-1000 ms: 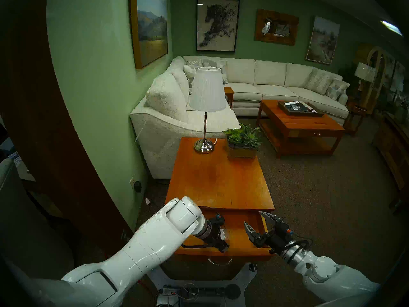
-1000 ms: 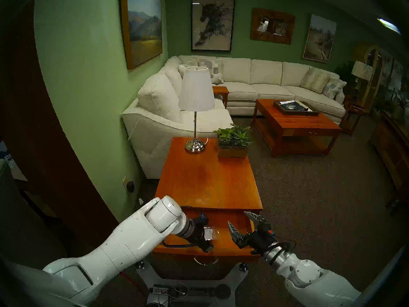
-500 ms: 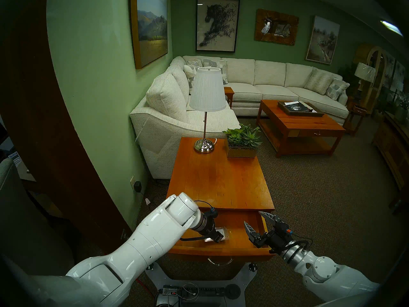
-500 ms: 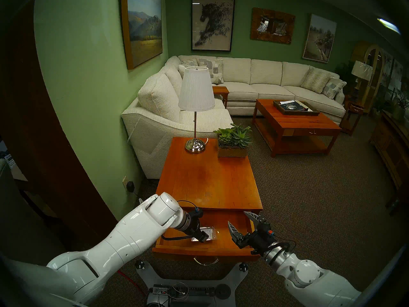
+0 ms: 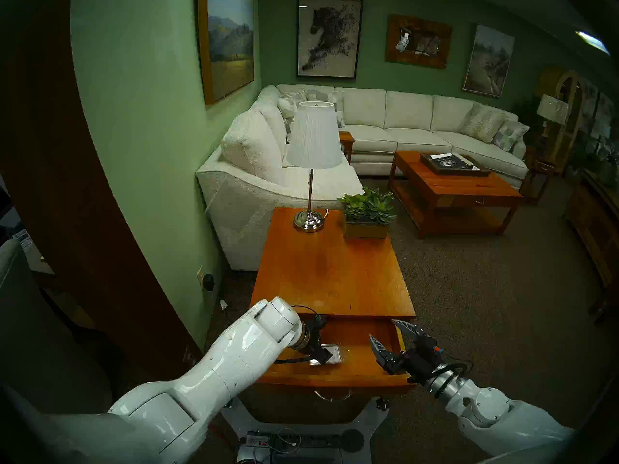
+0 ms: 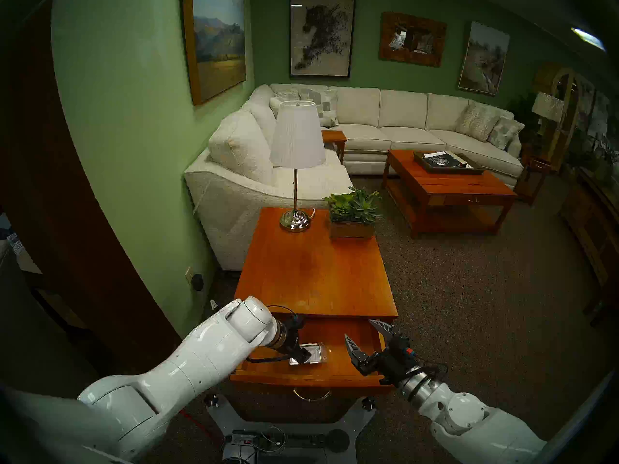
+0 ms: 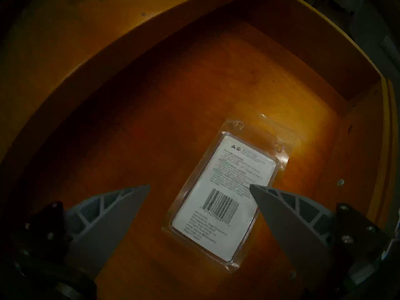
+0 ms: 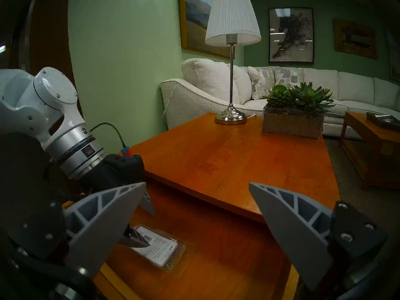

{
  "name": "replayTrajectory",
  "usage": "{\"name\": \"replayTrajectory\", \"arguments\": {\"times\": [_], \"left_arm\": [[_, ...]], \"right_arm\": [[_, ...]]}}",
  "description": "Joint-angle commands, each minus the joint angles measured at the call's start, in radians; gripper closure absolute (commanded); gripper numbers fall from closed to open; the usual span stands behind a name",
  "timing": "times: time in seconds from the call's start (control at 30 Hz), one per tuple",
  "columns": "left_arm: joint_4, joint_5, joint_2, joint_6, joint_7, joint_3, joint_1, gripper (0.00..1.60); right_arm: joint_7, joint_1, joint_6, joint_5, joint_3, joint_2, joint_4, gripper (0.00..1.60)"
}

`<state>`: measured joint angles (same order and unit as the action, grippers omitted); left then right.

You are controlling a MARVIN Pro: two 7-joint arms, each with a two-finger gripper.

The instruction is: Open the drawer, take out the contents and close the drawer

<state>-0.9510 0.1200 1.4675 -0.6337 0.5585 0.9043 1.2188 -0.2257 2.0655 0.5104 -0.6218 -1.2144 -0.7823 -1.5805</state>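
Green walls and the sofa (image 5: 288, 182) frame my head view: the left gripper (image 5: 326, 354) has dropped into the open drawer (image 5: 361, 369). Its wrist view shows jaws spread wide, holding nothing, straddling the packet (image 7: 225, 197) on the drawer floor; pickup looks imminent. Right gripper (image 5: 388, 341) idles open.

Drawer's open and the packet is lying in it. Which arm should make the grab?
Left. Its gripper hangs open right over the packet inside the drawer, jaws on either side. The right gripper sits off at the drawer's right edge.
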Motion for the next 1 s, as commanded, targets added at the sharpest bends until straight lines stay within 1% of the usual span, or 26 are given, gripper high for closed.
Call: {"name": "replayTrajectory", "arguments": {"times": [0.0,0.13,0.37,0.6,0.63,0.7,0.73,0.77,0.8,0.87,0.93,0.97], "left_arm": [[0.02,0.007,0.032,0.029,0.019,-0.014,-0.059,0.0],[0.049,0.015,0.038,0.03,0.029,-0.026,-0.07,0.0],[0.102,0.023,0.052,0.053,0.033,-0.037,-0.082,0.0],[0.111,0.025,0.055,0.06,0.041,-0.04,-0.084,0.01],[0.109,0.025,0.055,0.06,0.043,-0.04,-0.084,0.24],[0.104,0.025,0.054,0.058,0.044,-0.039,-0.082,0.83],[0.103,0.024,0.054,0.058,0.046,-0.038,-0.081,0.88],[0.1,0.024,0.053,0.057,0.047,-0.037,-0.08,0.99],[0.097,0.024,0.052,0.057,0.048,-0.037,-0.079,1.03],[0.088,0.023,0.048,0.055,0.051,-0.036,-0.076,1.2],[0.075,0.023,0.043,0.051,0.055,-0.034,-0.071,1.38],[0.07,0.023,0.041,0.049,0.056,-0.033,-0.069,1.53]], "right_arm": [[0.001,-0.009,0.008,-0.002,-0.009,0.002,-0.024,0.0],[0.001,-0.008,0.008,-0.002,-0.009,0.002,-0.024,0.0],[0.001,-0.008,0.007,-0.002,-0.01,0.002,-0.024,0.0],[0.002,-0.008,0.007,-0.002,-0.01,0.002,-0.025,0.0],[0.002,-0.008,0.007,-0.002,-0.01,0.002,-0.025,0.0],[0.002,-0.008,0.007,-0.002,-0.01,0.002,-0.025,0.0],[0.002,-0.008,0.007,-0.002,-0.01,0.002,-0.025,0.0],[0.002,-0.008,0.007,-0.002,-0.01,0.002,-0.025,0.0],[0.002,-0.008,0.007,-0.002,-0.01,0.002,-0.025,0.0],[0.002,-0.008,0.007,-0.002,-0.01,0.002,-0.025,0.0],[0.002,-0.008,0.007,-0.002,-0.01,0.002,-0.025,0.0],[0.002,-0.008,0.007,-0.002,-0.01,0.002,-0.025,0.0]]}}
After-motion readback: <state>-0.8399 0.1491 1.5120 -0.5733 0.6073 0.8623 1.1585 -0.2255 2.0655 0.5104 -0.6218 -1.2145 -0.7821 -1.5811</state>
